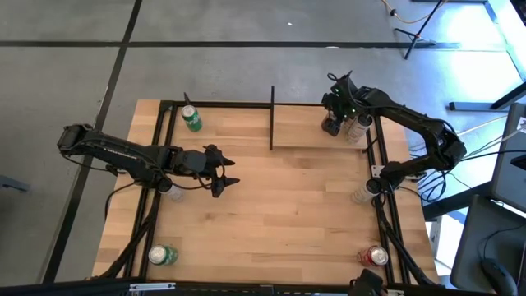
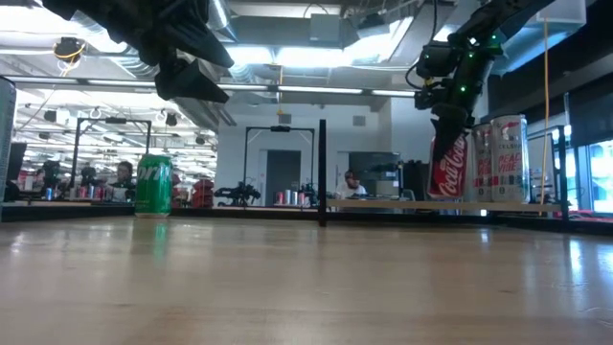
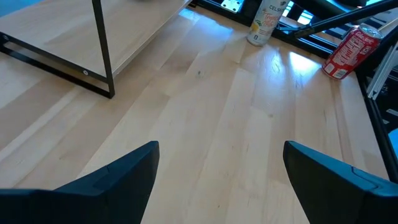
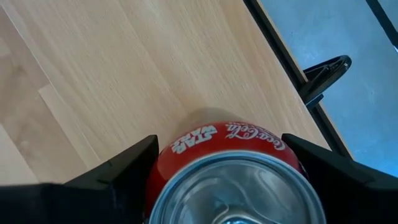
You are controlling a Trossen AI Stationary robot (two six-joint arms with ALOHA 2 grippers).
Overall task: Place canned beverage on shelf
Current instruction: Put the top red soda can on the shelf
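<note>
The shelf (image 1: 246, 127) is a light-wood board framed by black bars along the table's far edge. A green can (image 1: 191, 117) stands on the table to its left and also shows in the low view (image 2: 153, 184). My right gripper (image 1: 333, 115) is over the shelf's right end, shut on a red Coca-Cola can (image 2: 448, 168). Two white cans (image 2: 496, 158) stand on the board right beside it. My left gripper (image 1: 226, 171) hangs open and empty above the table's middle left. My right gripper pinches the red can's side wall just below its top rim (image 4: 186, 146) between its two fingers, one on each side. The fingers come from above, pointing down. The can is upright, its base at the shelf board; whether it rests there I cannot tell.
A black post (image 1: 272, 119) stands at the shelf's left end. On the table stand or lie a green can (image 1: 163, 256) near left, a red can (image 1: 376, 256) near right, and a pale can (image 1: 362, 193) by the right edge. Black frame bars run along the table's sides.
</note>
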